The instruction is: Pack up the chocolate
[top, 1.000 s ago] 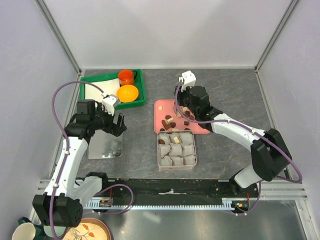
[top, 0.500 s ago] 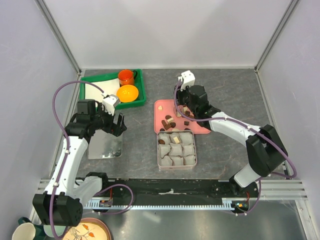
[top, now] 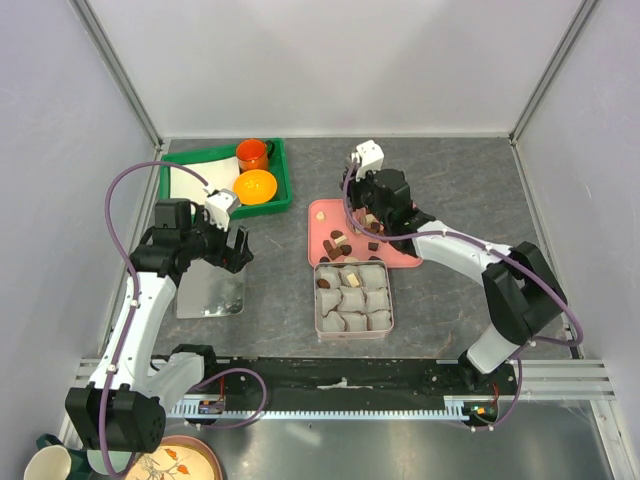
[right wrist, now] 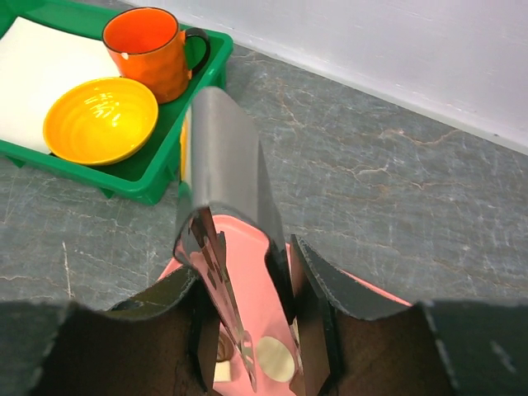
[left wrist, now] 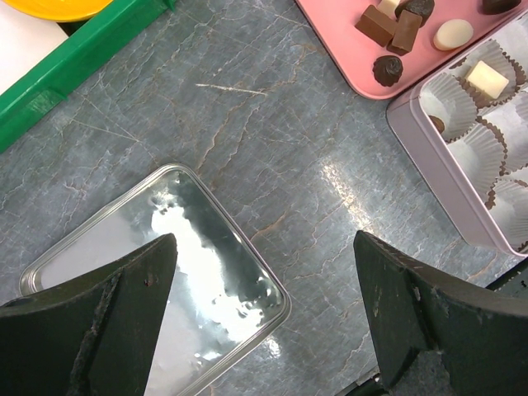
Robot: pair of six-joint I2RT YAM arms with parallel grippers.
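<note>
Small dark brown and pale chocolates (top: 345, 240) lie on a pink tray (top: 400, 255). The square pink tin (top: 353, 298) with grey paper cups stands in front of it, with a few pieces in its far cups. My right gripper (top: 366, 218) hovers over the tray, shut on silver tongs (right wrist: 223, 181). The tong tips hang just above a pale round chocolate (right wrist: 275, 359). My left gripper (top: 232, 246) is open and empty above the silver tin lid (left wrist: 148, 272). The left wrist view shows the tray's pieces (left wrist: 388, 25) and the tin's corner (left wrist: 445, 157).
A green tray (top: 280, 200) at the back left holds an orange mug (top: 252, 153), a yellow bowl (top: 255, 186) and a white sheet. The tin lid (top: 210, 293) lies on the grey table to the left of the tin.
My right gripper with the tongs has shifted slightly left over the pink tray. The left arm has not moved.
</note>
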